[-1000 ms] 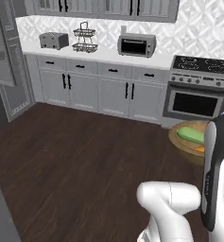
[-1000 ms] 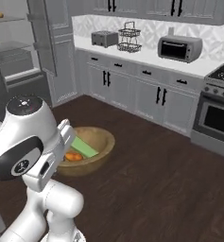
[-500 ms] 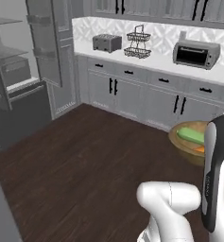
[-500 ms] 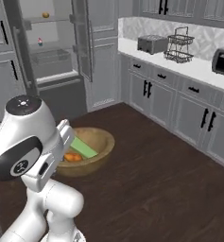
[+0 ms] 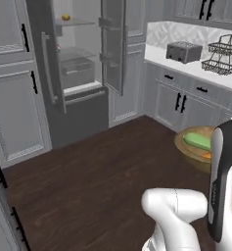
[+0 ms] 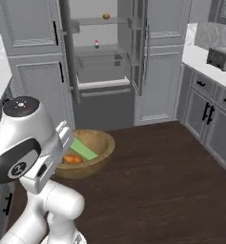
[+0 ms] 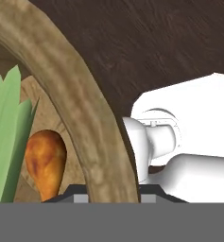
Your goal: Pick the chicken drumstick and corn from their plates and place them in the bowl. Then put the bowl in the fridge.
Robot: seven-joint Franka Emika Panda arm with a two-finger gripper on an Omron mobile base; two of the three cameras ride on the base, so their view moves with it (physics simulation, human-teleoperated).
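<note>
The tan wooden bowl (image 7: pixel 80 104) hangs above the dark floor, and my gripper (image 7: pixel 111 196) is shut on its rim. Inside it lie the golden-brown chicken drumstick (image 7: pixel 45 163) and the corn, whose green husk (image 7: pixel 7 137) shows at the left. From the left base view the bowl (image 5: pixel 186 147) peeks out beside my arm with the corn (image 5: pixel 197 141) in it. In the right base view the bowl (image 6: pixel 97 159) holds the corn (image 6: pixel 83 149) and the drumstick (image 6: pixel 72 158). The fridge (image 6: pixel 100 62) stands open ahead, grey shelves showing. The plates are out of view.
The fridge's open door (image 5: pixel 112 44) juts into the room. A small yellow item (image 6: pixel 106 16) and a red-topped one (image 6: pixel 97 45) sit on its shelves. At the right, a counter carries a toaster (image 5: pixel 183 51) and a wire rack (image 5: pixel 221 59) over low cabinets (image 5: pixel 178 103). Dark floor (image 5: pixel 98 181) lies between.
The whole scene has swung as the base turned: stove and toaster oven slid out to the right, and the open fridge came into view. The bowl stays in my gripper.
</note>
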